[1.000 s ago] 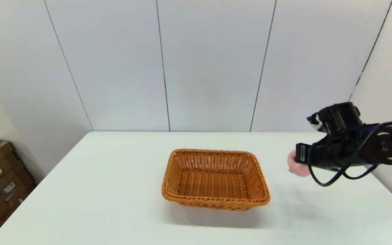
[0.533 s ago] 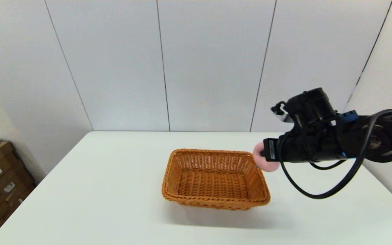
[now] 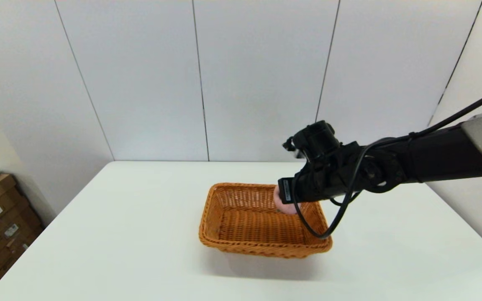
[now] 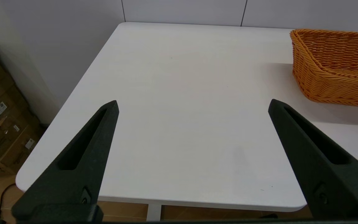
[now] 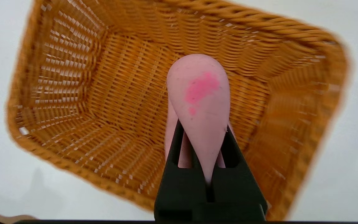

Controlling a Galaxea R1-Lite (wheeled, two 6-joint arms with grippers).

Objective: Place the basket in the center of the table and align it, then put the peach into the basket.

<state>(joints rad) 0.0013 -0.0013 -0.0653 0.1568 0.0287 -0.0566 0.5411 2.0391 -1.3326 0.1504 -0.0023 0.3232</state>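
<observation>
I see my right end effector (image 3: 282,200) clamped on the peach (image 5: 199,102), holding it above the basket (image 3: 241,221) interior toward its 2 o'clock corner. The basket sits mid-table (image 3: 140,234). My left end effector (image 4: 194,109) hangs spread wide at the table's 7 o'clock edge.

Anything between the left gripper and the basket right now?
Nothing: the left wrist view shows only bare white table between the open left gripper and the basket.

Right end effector (image 3: 282,200) holding the peach (image 3: 283,205) above the right rear interior of the basket (image 3: 241,246), which stands near the centre of the desk (image 3: 140,234).
</observation>
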